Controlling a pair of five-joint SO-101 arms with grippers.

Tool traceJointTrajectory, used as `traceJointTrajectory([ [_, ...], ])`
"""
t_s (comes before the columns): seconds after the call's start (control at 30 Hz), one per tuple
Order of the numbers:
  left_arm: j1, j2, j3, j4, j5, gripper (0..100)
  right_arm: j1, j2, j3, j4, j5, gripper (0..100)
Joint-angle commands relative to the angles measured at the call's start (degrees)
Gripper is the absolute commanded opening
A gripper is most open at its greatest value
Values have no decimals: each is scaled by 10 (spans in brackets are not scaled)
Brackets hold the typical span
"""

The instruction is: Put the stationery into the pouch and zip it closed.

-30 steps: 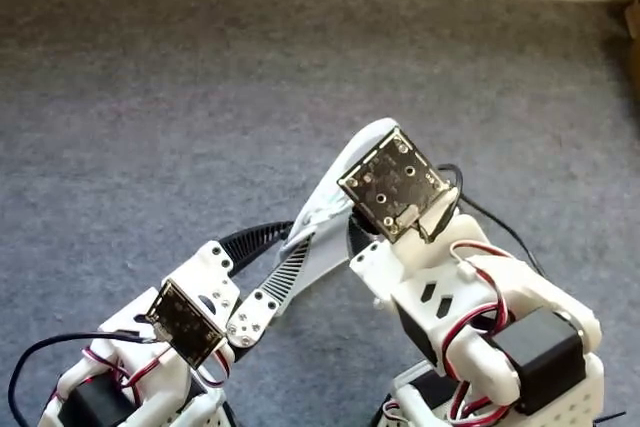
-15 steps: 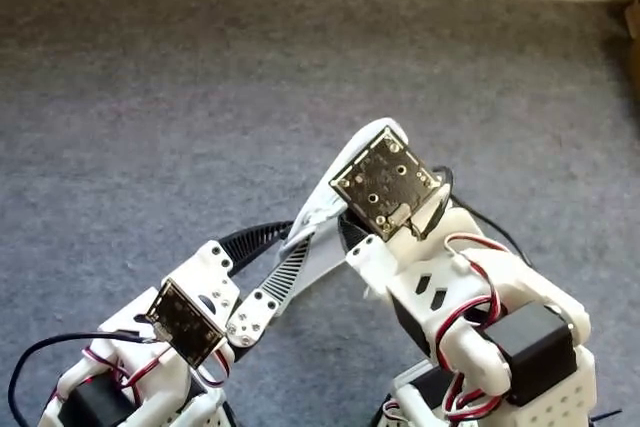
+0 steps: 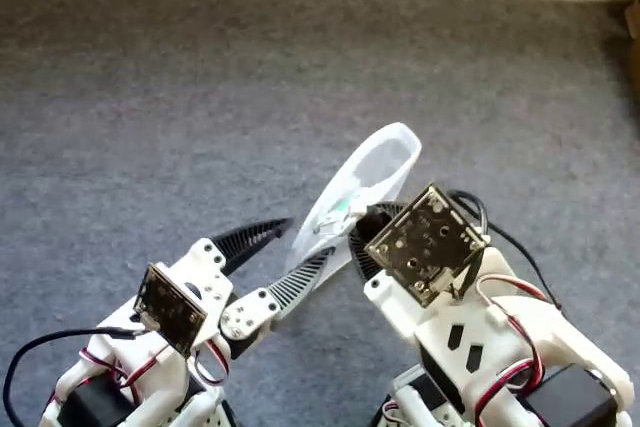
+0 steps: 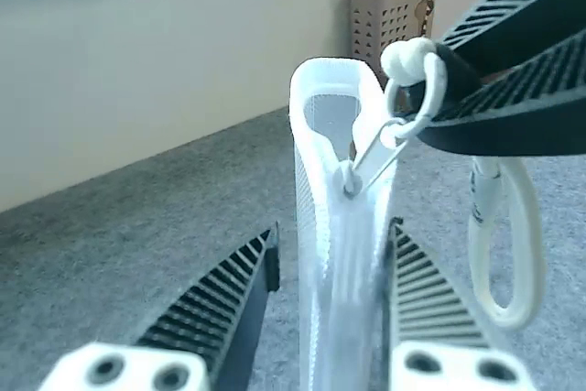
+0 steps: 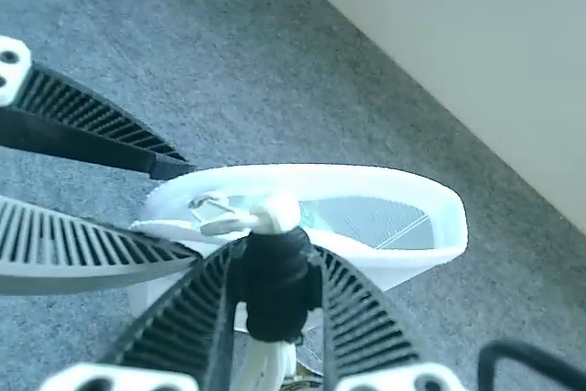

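Two arms meet at one pouch on the grey carpet point(image 3: 150, 97). At your left, the left gripper point(image 3: 306, 237) sits low, and its ribbed black fingers point(image 4: 215, 304) are spread apart, one on each side of the pouch point(image 3: 378, 159). In the left wrist view you can see one finger resting against the pouch's side while the other stands just clear of it, so nothing is squeezed there.

The pouch is white and partly see-through. It stands on its edge with the zip uppermost, and in the high view it slants away from the left gripper toward the far right. From the near end up to the slider point(image 4: 348, 180) the zip looks joined. Past the slider the mouth gapes in an open loop. You cannot tell from these views what lies inside.

On your right, the right gripper point(image 5: 275, 254) comes in over the pouch's top edge. Its fingers are closed on the black grip of the zip pull point(image 4: 409, 70), whose white ring a thin metal tab links to the slider. A white cord loop point(image 4: 506, 254) hangs below those fingers, beside the pouch. Farther right in the left wrist view, a basket of wooden sticks point(image 4: 389, 6) stands against a pale wall point(image 4: 137, 61).
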Motion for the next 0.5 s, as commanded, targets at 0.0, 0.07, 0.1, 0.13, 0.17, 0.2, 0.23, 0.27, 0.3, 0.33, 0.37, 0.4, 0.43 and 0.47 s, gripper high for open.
traceJointTrajectory([
  [0.0, -19, 1, 6, -4, 7, 185, -15, -6, -16, -5, 4, 5],
  [0.07, -18, 2, 7, -4, 7, 185, -15, -4, -20, -5, 3, 5],
  [0.1, -18, 3, 13, -5, 7, 185, -15, -4, -20, -5, 3, 5],
  [0.13, -18, 3, 20, -14, 7, 185, -15, -4, -20, -5, 2, 5],
  [0.17, -18, 3, 29, -25, 7, 185, -15, -4, -20, -6, 2, 5],
  [0.2, -18, 3, 37, -37, 7, 185, -15, -4, -20, -6, 2, 5],
  [0.23, -18, 3, 46, -48, 7, 184, -15, -4, -20, -6, 1, 5],
  [0.27, -18, 3, 55, -58, 7, 182, -15, -4, -20, -6, -2, 5],
  [0.3, -18, 3, 61, -67, 7, 172, -15, -4, -20, -6, -8, 5],
  [0.33, -17, 3, 65, -75, 7, 159, -15, -4, -20, -6, -10, 5],
  [0.37, -17, 2, 70, -82, 7, 145, -15, -4, -20, -6, -10, 5],
  [0.4, -17, 1, 73, -88, 7, 131, -15, -4, -20, -6, -10, 5],
  [0.43, -17, 0, 75, -91, 7, 116, -15, -4, -20, -6, -10, 5],
  [0.47, -17, 0, 74, -92, 7, 99, -15, -4, -20, -6, -10, 5],
])
